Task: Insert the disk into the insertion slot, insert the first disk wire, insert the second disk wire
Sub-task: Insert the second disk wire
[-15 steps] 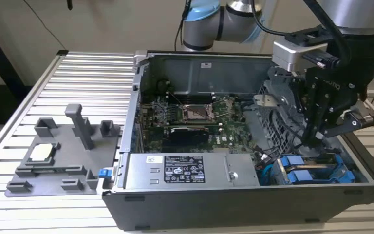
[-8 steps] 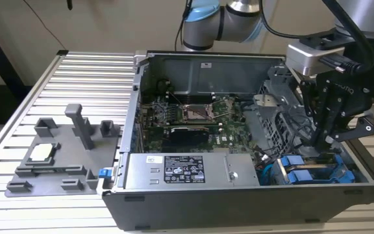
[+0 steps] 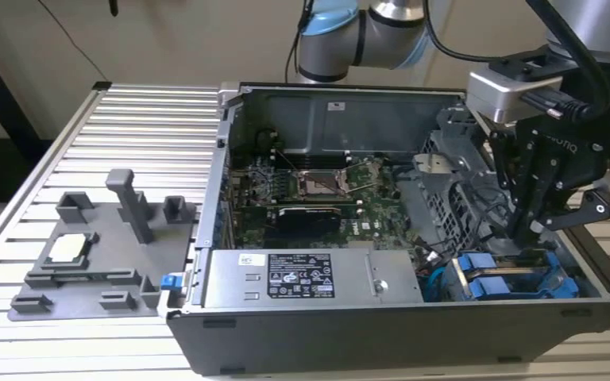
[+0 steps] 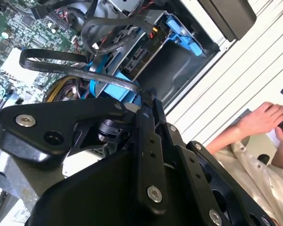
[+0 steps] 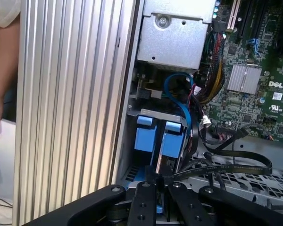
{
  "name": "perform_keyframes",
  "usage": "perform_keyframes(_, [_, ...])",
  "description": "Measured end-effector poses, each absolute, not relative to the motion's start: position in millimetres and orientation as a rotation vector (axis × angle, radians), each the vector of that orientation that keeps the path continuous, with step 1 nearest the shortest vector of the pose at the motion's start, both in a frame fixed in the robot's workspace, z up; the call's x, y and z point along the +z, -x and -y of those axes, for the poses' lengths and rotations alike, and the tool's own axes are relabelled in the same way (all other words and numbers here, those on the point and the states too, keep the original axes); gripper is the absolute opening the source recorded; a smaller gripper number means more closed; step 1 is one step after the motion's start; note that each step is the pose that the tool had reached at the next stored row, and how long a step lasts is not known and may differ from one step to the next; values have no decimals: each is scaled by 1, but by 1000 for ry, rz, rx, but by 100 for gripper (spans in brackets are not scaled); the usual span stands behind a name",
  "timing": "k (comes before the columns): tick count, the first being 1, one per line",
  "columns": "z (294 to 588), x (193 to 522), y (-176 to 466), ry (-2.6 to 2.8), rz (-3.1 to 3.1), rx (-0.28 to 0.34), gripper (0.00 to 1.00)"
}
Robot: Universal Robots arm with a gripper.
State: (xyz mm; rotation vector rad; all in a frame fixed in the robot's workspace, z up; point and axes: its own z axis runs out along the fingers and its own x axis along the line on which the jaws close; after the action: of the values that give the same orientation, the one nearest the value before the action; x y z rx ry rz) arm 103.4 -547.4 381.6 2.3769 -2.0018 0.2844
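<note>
Exterior view looks down on the open computer case — both wrist views seemingly crowd its blue drive bay.

Open computer case: two blue drive carriers side by side; black flat cable; green motherboard; ribbed metal table; gripper just above carriers.

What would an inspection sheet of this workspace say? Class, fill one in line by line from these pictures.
Surface: ribbed metal table carrying an open computer case.
Job's things: two blue drive carriers sit side by side in the bay; which is the disk, cannot tell.
Clutter: grey fixture tray at the exterior view's left.
Grippers: gripper reaches down over the drive bay; jaws nearly closed.
Cables: black flat cable and blue cable loop near the bay.
Surroundings: a person's hand beside the table.
</note>
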Motion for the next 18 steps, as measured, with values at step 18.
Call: perform_keyframes(18, [548,382,-104,-2400,2137,93,16])
